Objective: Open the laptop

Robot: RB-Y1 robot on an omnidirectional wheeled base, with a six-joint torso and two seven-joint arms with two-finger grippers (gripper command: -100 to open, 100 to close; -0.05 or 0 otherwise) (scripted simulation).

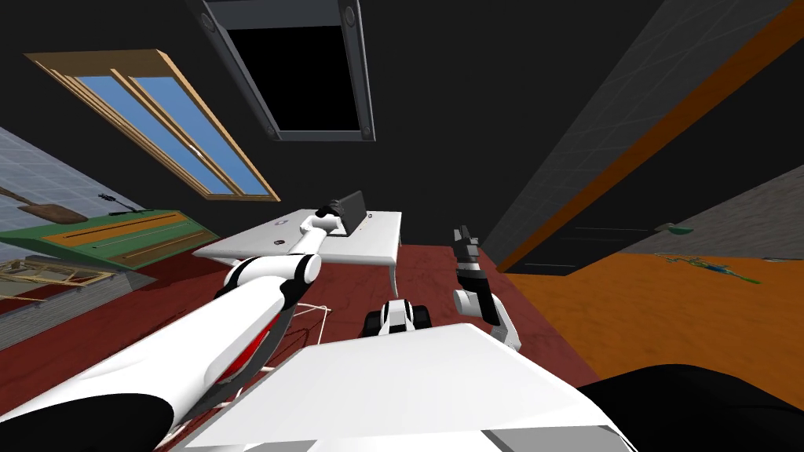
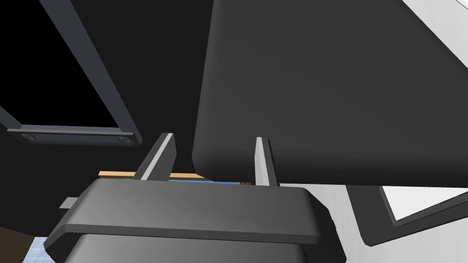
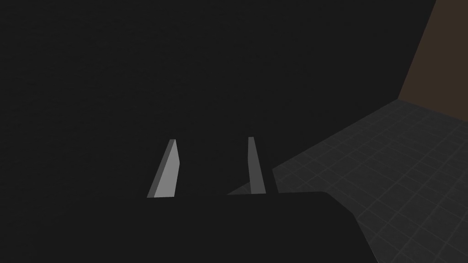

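Right fingers point(image 3: 165, 178): parted, empty, centre-right of head view
Left fingers point(image 2: 261, 164): parted, astride lid point(image 2: 320, 91) corner, gripping nothing
Dark grey slab laptop point(image 1: 352, 210): upper centre, on white rectangular counter point(image 1: 377, 245), part-raised
Handling: probably stiff, smooth, hinge-light; push lid's free edge

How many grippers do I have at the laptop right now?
1. The left gripper is at the laptop, with its open fingers about the lid's corner. The right gripper hangs open beside the white table, clear of the laptop.
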